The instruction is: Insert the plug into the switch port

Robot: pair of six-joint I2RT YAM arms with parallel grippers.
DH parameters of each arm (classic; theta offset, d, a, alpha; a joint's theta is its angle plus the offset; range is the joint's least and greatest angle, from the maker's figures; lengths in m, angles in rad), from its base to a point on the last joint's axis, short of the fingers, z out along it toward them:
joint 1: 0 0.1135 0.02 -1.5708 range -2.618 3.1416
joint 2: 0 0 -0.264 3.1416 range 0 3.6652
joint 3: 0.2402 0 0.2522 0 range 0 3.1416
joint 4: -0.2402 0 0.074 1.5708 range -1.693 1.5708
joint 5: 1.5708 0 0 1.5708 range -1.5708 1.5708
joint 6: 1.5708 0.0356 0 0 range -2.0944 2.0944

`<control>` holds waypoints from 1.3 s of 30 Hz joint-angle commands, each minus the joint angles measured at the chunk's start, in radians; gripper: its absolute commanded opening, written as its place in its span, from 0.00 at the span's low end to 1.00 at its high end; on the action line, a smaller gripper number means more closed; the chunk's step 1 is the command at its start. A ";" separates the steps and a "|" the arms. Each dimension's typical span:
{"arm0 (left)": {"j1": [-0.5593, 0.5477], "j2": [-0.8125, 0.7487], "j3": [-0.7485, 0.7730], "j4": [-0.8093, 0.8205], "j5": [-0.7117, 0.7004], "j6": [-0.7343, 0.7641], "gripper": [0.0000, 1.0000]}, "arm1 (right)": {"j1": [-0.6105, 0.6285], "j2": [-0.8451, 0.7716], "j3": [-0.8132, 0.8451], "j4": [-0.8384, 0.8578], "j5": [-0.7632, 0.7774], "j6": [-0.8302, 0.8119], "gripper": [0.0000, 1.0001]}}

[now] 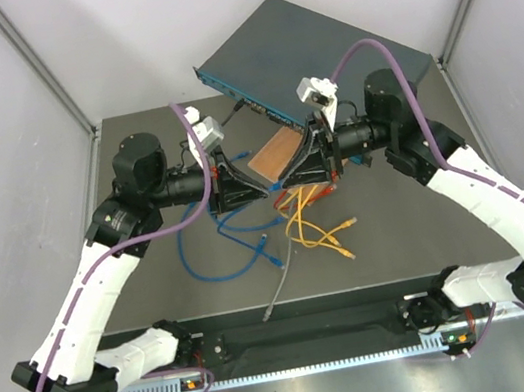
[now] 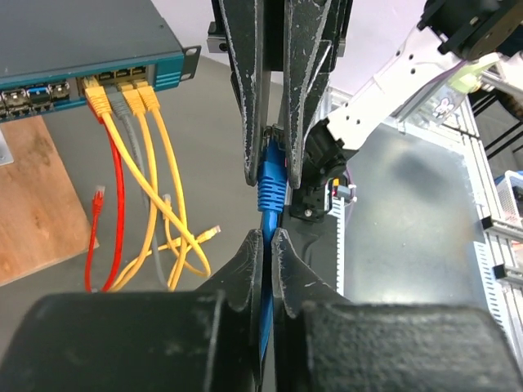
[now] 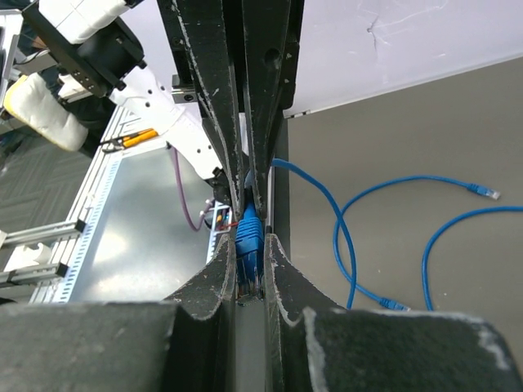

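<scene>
Since this looks like a hand-off to fix the grip, the blue plug [image 2: 270,175] sits mid-air between both arms, well short of the switch [image 1: 317,44]. The right gripper [image 3: 249,245] is clamped tight on its body, and the left gripper [image 2: 265,241] is pinched closed on the cable [image 2: 266,224] just behind. The long axis runs gripper to gripper, tip toward the right arm, so it's not aimed at the switch.

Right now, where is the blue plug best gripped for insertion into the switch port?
Probably the blue plug by its ribbed boot, pinched across its sides from the cable end, leaving the tip bare. The right gripper is shut on that boot; the left gripper pinches the cable just behind it.
</scene>
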 commanded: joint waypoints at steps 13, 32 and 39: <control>-0.015 -0.024 -0.040 0.019 -0.278 0.091 0.00 | -0.134 -0.081 0.008 0.042 0.147 0.109 0.89; -0.322 0.142 0.070 -0.024 -0.746 0.067 0.00 | -0.795 -0.353 -0.282 0.038 0.142 0.571 1.00; -0.363 0.237 0.153 -0.015 -0.844 -0.074 0.00 | -0.964 -0.377 -0.363 -0.020 0.150 0.542 1.00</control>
